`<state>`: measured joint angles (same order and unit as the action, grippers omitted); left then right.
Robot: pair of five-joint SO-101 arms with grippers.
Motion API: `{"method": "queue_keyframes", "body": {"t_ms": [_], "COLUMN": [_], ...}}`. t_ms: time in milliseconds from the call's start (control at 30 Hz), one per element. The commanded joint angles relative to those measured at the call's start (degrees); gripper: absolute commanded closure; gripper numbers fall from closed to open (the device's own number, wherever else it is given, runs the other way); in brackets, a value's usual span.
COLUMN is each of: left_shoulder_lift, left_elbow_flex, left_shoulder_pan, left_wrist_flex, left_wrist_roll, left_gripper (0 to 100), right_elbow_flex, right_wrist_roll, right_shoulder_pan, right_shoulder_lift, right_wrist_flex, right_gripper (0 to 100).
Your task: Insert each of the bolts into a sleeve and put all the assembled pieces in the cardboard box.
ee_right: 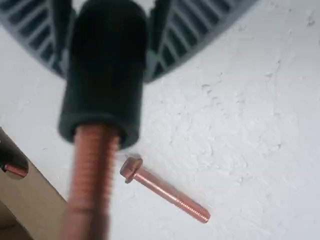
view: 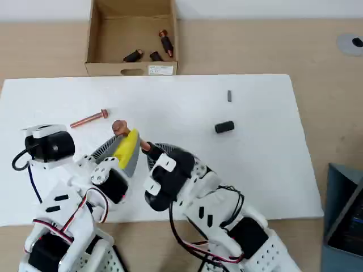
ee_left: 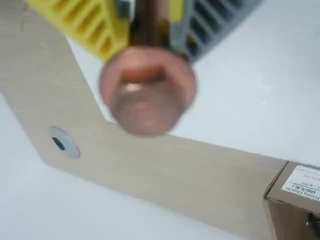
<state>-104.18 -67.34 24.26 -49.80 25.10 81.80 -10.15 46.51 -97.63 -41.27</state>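
My left gripper [view: 127,143] [ee_left: 150,25], with one yellow and one grey finger, is shut on a copper bolt [view: 119,127] [ee_left: 147,92], just behind its head. The bolt's threaded end [ee_right: 91,175] sits inside a black sleeve [ee_right: 106,75], on which my right gripper [view: 147,148] [ee_right: 106,35] is shut. Both hang over the white mat's near-left part. A second copper bolt [view: 89,119] [ee_right: 165,190] lies loose on the mat just beyond. A loose black sleeve [view: 224,127] lies to the right. The cardboard box [view: 101,39] at the back holds three assembled pieces [view: 165,42].
A small dark piece [view: 229,96] lies on the white mat [view: 255,170] behind the loose sleeve. A grey bin [view: 343,215] stands at the right edge. The wooden table [view: 329,85] has a round grommet [view: 351,43] [ee_left: 60,144] at far right.
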Motion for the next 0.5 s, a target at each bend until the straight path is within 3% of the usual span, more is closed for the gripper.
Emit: {"method": "queue_keyframes", "body": {"t_ms": [0,167,467], "left_shoulder_lift": [-0.1,-0.2,-0.2], "left_elbow_flex": [0.7,-4.4,-8.6], "left_shoulder_pan": [2.9,7.8,7.8], "left_wrist_flex": [-0.6,-3.7,-3.8], "left_wrist_roll": [0.2,-1.5,-1.6], "left_gripper": [100,100,98], "right_elbow_flex": [-0.6,-0.6,-0.6], "right_wrist_roll": [-0.5,-0.5,-0.5], "right_shoulder_pan": [0.6,0.7,0.7], "right_shoulder_lift": [-0.7,-0.7,-0.7], "right_wrist_flex": [1.8,1.8,1.8], "right_gripper": [98.9,98.9,98.9]}}
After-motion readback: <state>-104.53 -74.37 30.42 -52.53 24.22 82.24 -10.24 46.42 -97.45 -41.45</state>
